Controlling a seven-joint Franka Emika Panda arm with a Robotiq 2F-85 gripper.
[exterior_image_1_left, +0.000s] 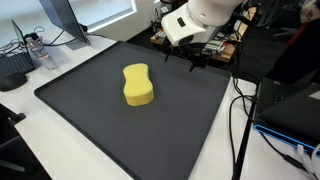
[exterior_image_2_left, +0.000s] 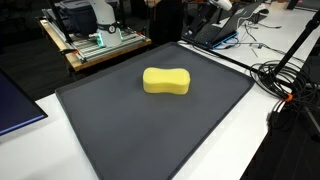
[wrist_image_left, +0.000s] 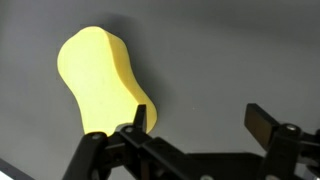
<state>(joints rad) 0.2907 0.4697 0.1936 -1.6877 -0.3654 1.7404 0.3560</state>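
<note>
- While the gripper (exterior_image_1_left: 195, 58) hangs in the upper right of an exterior view, above the far edge of the dark surface (exterior_image_1_left: 100, 125), the yellow sponge (exterior_image_1_left: 138, 85) lies flat near the middle of that surface, well apart from it.
- Seen from the wrist view, the gripper (wrist_image_left: 200, 118) stands released: its two dark fingers (wrist_image_left: 262, 120) are spread wide along the bottom of the frame, with only bare grey surface (wrist_image_left: 230, 50) between them.
- In the same view the sponge (wrist_image_left: 100, 80) fills the upper left of the frame, outside the gap between the fingers. Its narrower lower end runs behind the finger at lower centre.
- Nothing is held, and no contact with the sponge shows.
- In an exterior view the sponge (exterior_image_2_left: 166, 81) sits above the middle of the frame, long side across the picture, waisted like a peanut, alone on the surface (exterior_image_2_left: 150, 135).
- Black cables (exterior_image_1_left: 240, 120) trail down the white table at the right edge of the frame, beside the surface.
</note>
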